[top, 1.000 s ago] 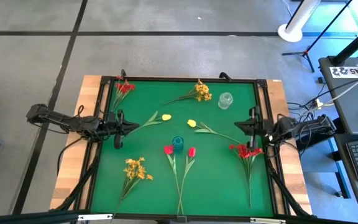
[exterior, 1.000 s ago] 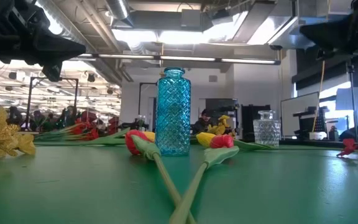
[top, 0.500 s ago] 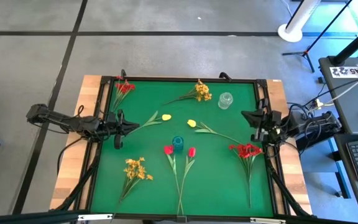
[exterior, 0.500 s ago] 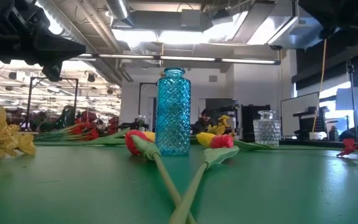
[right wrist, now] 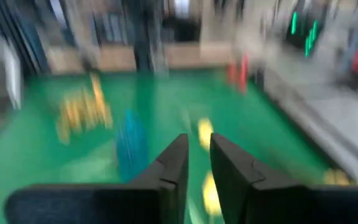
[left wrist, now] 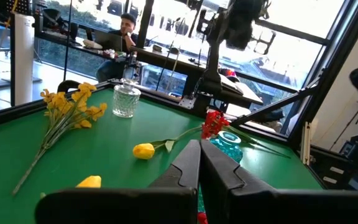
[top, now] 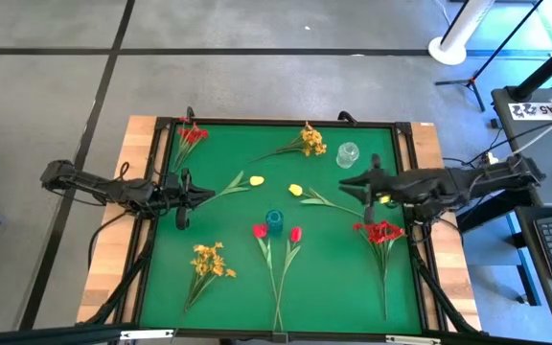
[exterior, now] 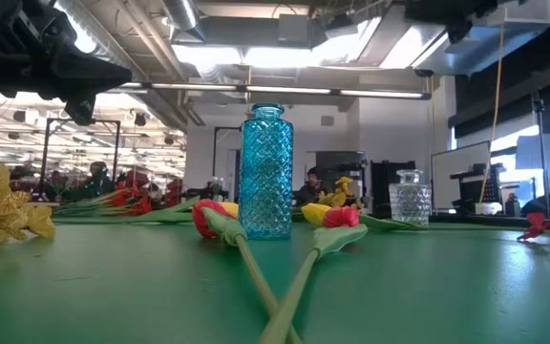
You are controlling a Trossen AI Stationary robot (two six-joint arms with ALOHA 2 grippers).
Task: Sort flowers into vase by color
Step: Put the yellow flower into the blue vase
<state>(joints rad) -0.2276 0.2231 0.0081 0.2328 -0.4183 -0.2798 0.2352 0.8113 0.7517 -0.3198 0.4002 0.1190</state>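
Barely parted, the right gripper's (right wrist: 194,155) jaws show a thin gap between the two dark fingers in its wrist view, and nothing sits between them. The left gripper's (left wrist: 199,163) jaws are pressed together, also empty; that arm waits at the table's left edge.

What has changed is the right arm. A second ago it was folded back at the table's right edge with its jaws shut; now it has swung out over the green mat, and in the high view the right gripper (top: 353,182) hangs above the stem of a yellow tulip (top: 296,190), just below the clear glass vase (top: 348,154). The jaws have begun to open during that reach. This reads as the start of a first pick, most likely aimed at that yellow tulip, though the target cannot be settled from here.

No flower is sorted yet. The blue vase (top: 274,220) stands empty at the middle, with two red tulips (top: 260,230) beside it. A second yellow tulip (top: 256,180), red sprays (top: 379,231) at right and at the far left corner (top: 192,134), and yellow clusters (top: 310,140) (top: 209,261) all lie flat on the mat.
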